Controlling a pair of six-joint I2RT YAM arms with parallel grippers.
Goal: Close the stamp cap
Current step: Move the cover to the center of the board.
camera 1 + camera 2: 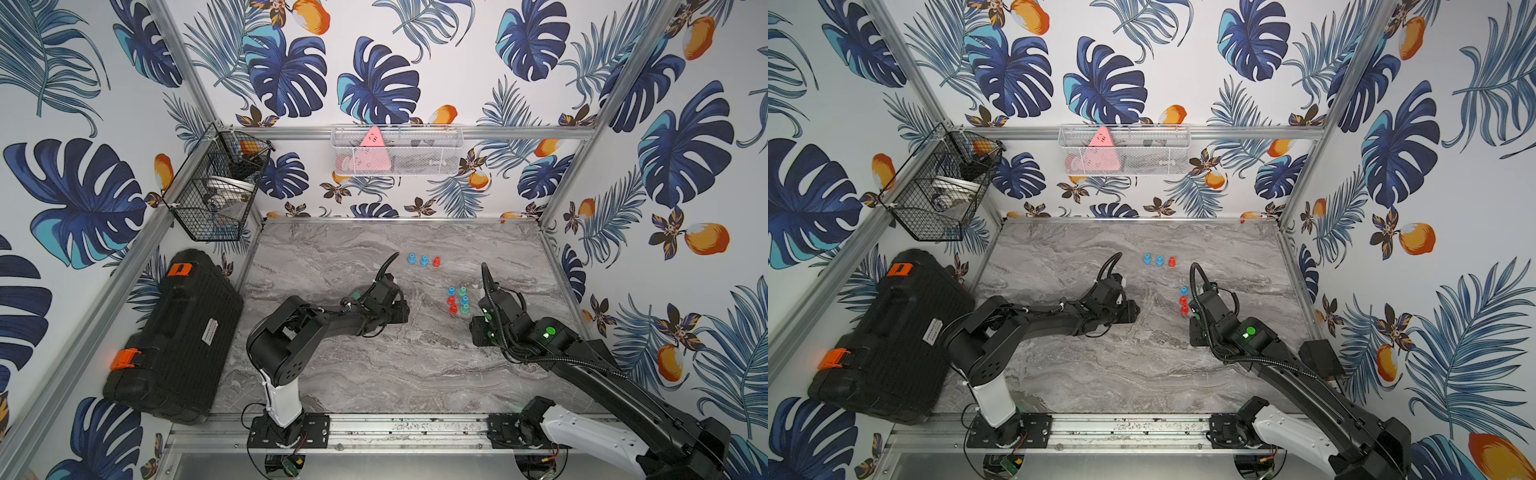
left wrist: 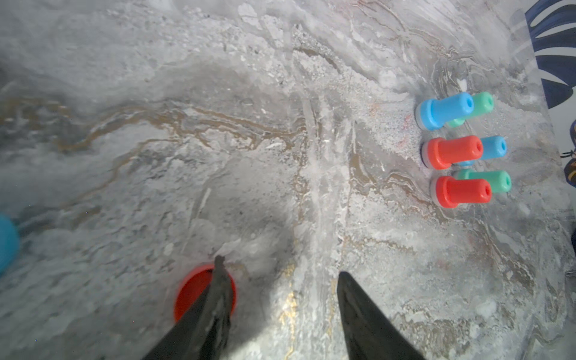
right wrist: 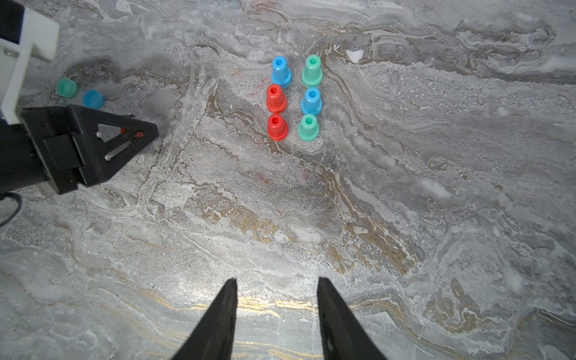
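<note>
A red round cap point(image 2: 191, 291) lies flat on the marble table, partly hidden behind one finger point(image 2: 215, 299) of my left gripper point(image 2: 280, 265). It sits outside the open jaws, which have only bare table between them. Six upright stamps point(image 3: 277, 98) stand in two columns: blue, red and red beside green, blue and green. In both top views they point(image 1: 457, 299) stand between the two grippers. My right gripper point(image 3: 277, 279) is open and empty, nearer the front than the stamps. A green cap point(image 3: 66, 87) and a blue cap point(image 3: 92, 98) lie by the left gripper point(image 3: 124, 137).
Three more small stamps point(image 1: 424, 260), two blue and one red, stand in a row farther back. A black tool case point(image 1: 174, 336) lies left of the table. A black wire basket point(image 1: 216, 187) and a white mesh basket point(image 1: 397, 151) hang on the walls.
</note>
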